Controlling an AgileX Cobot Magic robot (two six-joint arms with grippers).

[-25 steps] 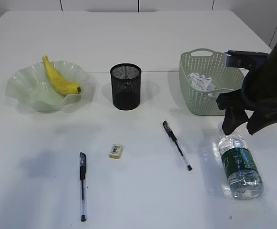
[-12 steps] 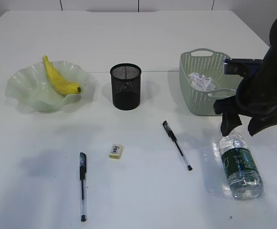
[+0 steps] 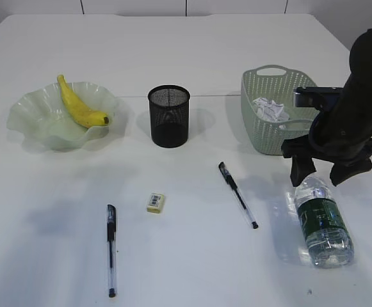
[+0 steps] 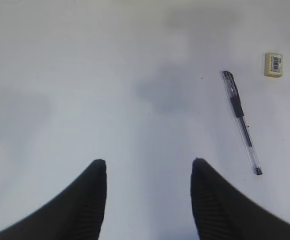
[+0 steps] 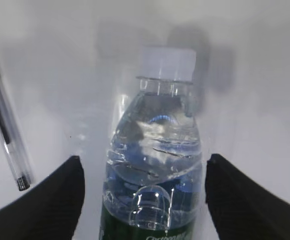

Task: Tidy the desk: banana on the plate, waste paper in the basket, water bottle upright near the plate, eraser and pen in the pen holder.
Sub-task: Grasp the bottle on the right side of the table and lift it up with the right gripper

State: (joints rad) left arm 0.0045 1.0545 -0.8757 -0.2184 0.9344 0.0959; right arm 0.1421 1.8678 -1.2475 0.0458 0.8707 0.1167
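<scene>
Nearest the camera in the exterior view, a pen lies flat on the desk, front left, cap end pointing away. The water bottle lies on its side front right, white cap toward the basket, base toward the front edge. The eraser sits a bit further back, between the two pens, barcode sleeve up. A second pen lies diagonal at center, well apart from the bottle.

The right gripper hangs over the bottle's cap end, jaws spread wide, nothing held. The right wrist view shows the bottle centered between the two fingers, gaps on both sides, no contact; the center pen shows at the left edge.

The left gripper is seen only in the left wrist view: jaws apart, empty, over bare desk. The front-left pen and the eraser lie off to its right, well clear of it.

Further back, the pen holder stands upright at center, nothing visible inside it. The plate sits far left with the banana lying in it, dark tip toward the pen holder. The basket sits far right, partly behind the right arm, with the waste paper inside it.
</scene>
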